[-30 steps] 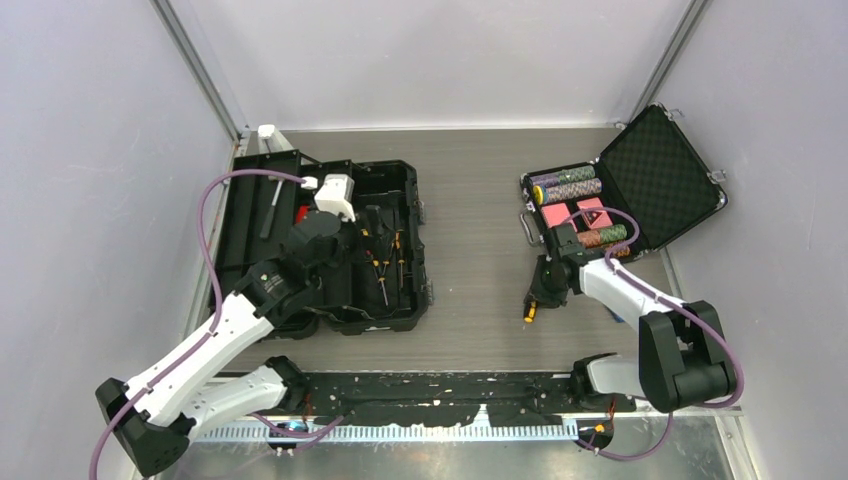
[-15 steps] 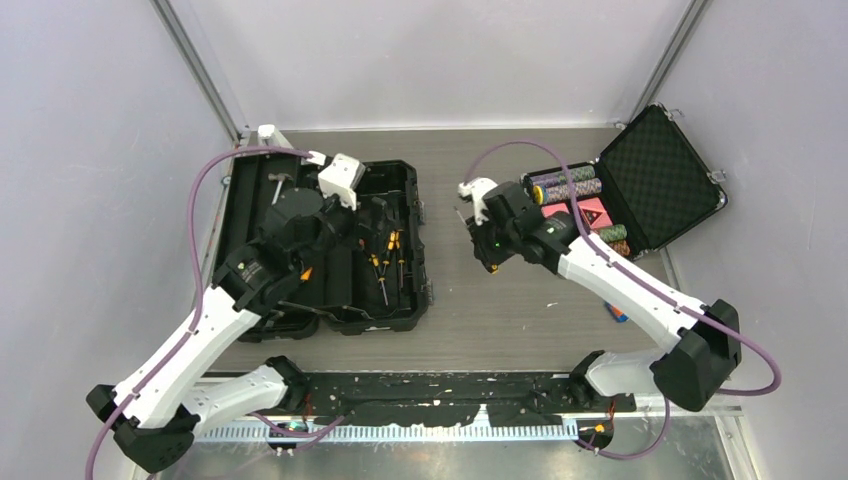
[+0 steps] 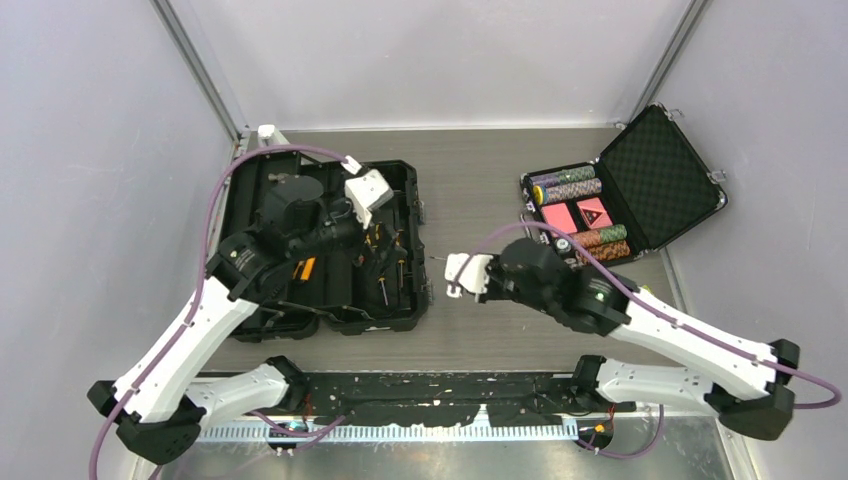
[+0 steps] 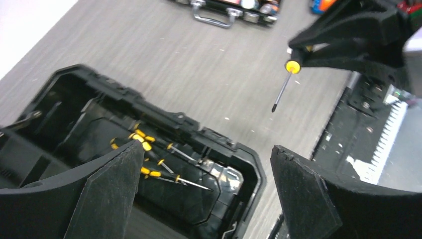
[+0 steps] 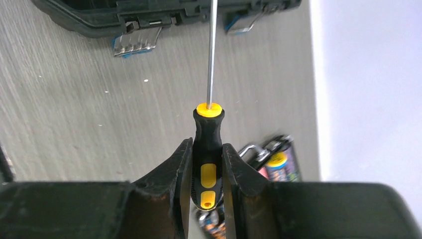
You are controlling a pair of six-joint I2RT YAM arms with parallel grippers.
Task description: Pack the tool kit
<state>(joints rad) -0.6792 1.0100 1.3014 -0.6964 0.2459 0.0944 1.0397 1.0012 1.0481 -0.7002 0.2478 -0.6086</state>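
- grip slip comes first: the right gripper is clamped on the rear half of a slim yellow-and-black screwdriver. its long steel shaft sticks far out ahead, so a knock on the tip could twist it between the pads.
- tip strike: the screwdriver hangs over the table just right of the large black plastic toolbox, which lies open on the left. the shaft points at the toolbox's right wall near a blue latch, so coming in too low would jam the tip on the rim.
- arm clash: the left gripper hangs empty, jaws wide apart, over the right part of the toolbox. if both arms head for the same bay, they could meet.
- bad landing: other yellow-handled screwdrivers lie loose in that bay. a release from too high could land across them or bounce out onto the grey wood-grain table.
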